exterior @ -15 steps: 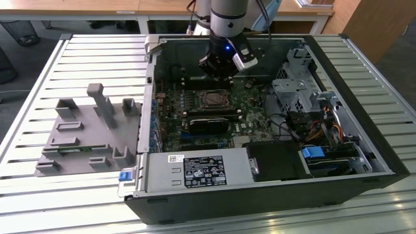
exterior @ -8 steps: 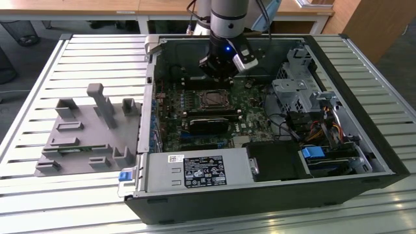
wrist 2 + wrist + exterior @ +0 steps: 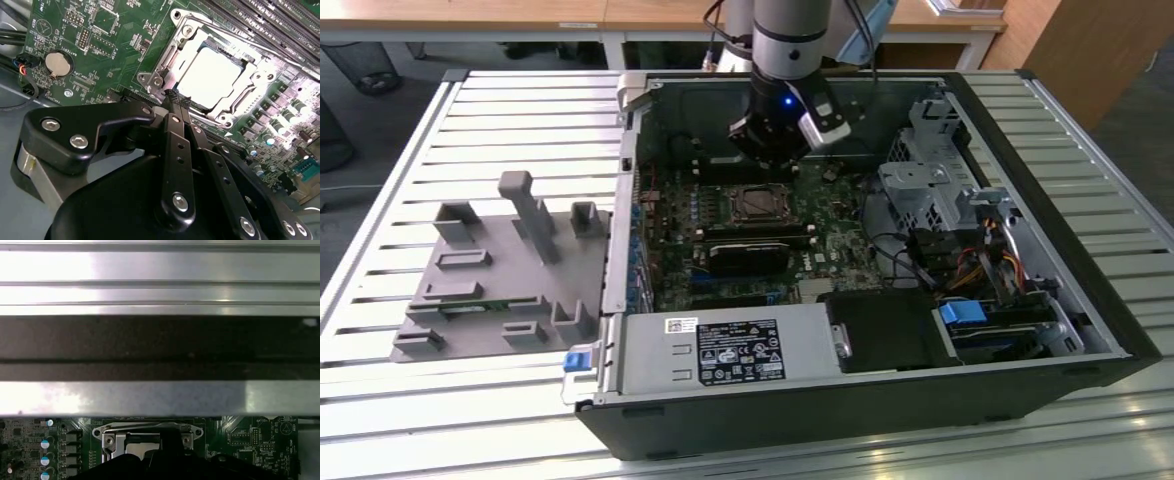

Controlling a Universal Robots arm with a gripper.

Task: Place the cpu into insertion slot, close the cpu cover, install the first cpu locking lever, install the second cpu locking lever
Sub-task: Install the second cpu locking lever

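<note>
The pincer [image 3: 175,95] was pressed together, its tips meeting at the edge of the cpu cover [image 3: 172,47], nothing pinched between them. Just beyond the tips lay the cpu [image 3: 212,75], seated in the insertion slot [image 3: 757,204] with the cover's frame down around its bright top. In the exterior view the pincer [image 3: 767,160] hung over the socket inside the open computer case [image 3: 1067,300], which sat on the slatted surface [image 3: 520,110]. The work looked to be at the locking stage. Doing it well would call for pressing low and square against the frame's edge, with slow, steady force, keeping clear of the green circuit board [image 3: 90,45].
</note>
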